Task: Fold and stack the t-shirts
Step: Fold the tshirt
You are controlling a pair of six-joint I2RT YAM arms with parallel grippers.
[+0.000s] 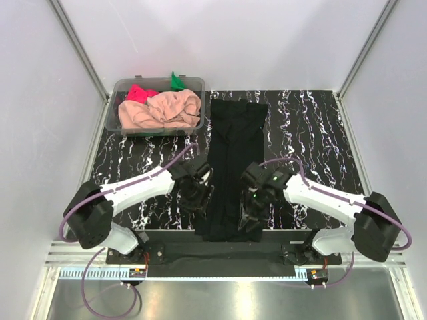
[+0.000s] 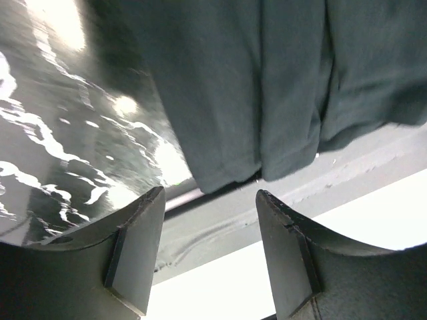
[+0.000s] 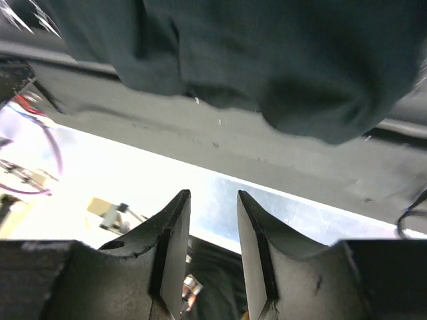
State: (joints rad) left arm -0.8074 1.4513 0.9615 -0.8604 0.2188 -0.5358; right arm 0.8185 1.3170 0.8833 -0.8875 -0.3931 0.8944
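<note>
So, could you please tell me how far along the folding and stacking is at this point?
Early. Done: the black t-shirt lies on the table folded lengthwise into a narrow strip. In hand: the left end effector and right end effector hover open at its near end, gripping nothing. Left: folding it crosswise, then the peach-pink shirt, pink-red shirt and green shirt bunched in the tub.

Matt black cloth t-shirt (image 1: 233, 147) on glossy marbled table (image 1: 313, 133), beside clear plastic tub (image 1: 157, 81).
</note>
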